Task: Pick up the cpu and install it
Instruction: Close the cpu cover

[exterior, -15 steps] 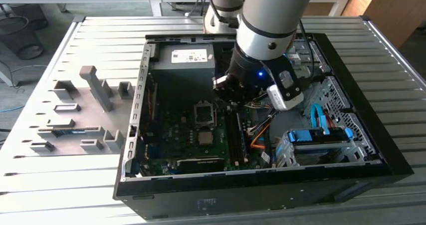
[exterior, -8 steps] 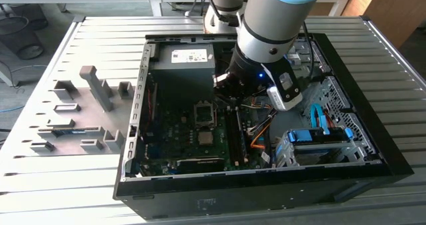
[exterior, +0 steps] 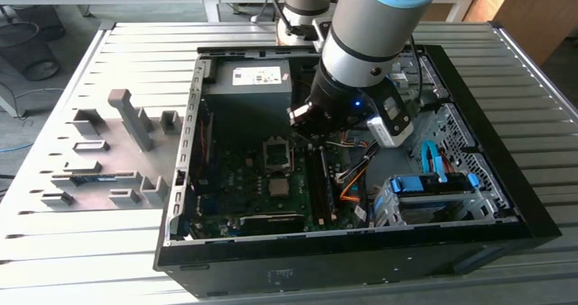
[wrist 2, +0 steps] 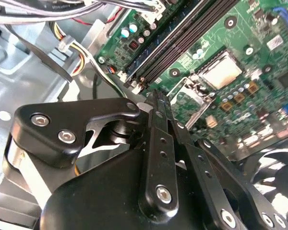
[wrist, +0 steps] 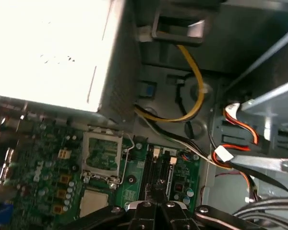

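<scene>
One claw (wrist: 158,186) is seen closed, with nothing held, near the socket (wrist: 102,153). The cpu (wrist: 93,201) is laid flat in the socket, apart from the claw.

We see an open black computer case (exterior: 361,268) on a slatted metal table (exterior: 91,264), with a green motherboard (exterior: 237,176), grey power supply (exterior: 237,97) and orange cables (exterior: 348,183) inside.
</scene>
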You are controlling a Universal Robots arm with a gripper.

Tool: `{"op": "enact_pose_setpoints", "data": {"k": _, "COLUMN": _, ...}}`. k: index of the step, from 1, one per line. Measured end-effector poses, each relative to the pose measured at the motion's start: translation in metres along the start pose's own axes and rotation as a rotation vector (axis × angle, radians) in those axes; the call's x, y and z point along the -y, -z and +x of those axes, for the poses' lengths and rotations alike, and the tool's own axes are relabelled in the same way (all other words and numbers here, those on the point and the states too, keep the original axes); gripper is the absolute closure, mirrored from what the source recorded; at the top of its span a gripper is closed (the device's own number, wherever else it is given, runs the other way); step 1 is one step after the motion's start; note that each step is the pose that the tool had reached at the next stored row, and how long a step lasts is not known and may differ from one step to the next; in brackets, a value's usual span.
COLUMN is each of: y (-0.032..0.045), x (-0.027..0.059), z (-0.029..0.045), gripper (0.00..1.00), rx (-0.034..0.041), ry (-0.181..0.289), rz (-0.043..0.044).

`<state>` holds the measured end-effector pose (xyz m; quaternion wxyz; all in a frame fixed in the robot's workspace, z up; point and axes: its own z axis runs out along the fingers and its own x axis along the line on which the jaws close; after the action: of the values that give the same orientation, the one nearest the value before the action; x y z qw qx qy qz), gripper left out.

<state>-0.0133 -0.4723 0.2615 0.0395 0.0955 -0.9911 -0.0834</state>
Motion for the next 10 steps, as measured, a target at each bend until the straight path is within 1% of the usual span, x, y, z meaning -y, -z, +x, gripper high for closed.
{"op": "enact_pose_setpoints", "data": {"k": 7, "y": -0.0016, "x": 0.0003, "z": -0.0001, "gripper": 0.9, "rx": -0.0218, "ry": 0.123, "rz": 0.0087}}
{"op": "enact_pose_setpoints", "data": {"k": 8, "y": -0.0017, "x": 0.0003, "z": -0.0001, "gripper": 0.9, "rx": -0.0246, "ry": 0.132, "rz": 0.0141}}
{"op": "enact_pose_setpoints", "data": {"k": 9, "y": -0.0018, "x": 0.0003, "z": -0.0001, "gripper": 0.9, "rx": -0.0281, "ry": 0.139, "rz": 0.0222}}
{"op": "enact_pose_setpoints", "data": {"k": 10, "y": -0.0018, "x": 0.0003, "z": -0.0001, "gripper": 0.9, "rx": -0.0322, "ry": 0.144, "rz": 0.0345}}
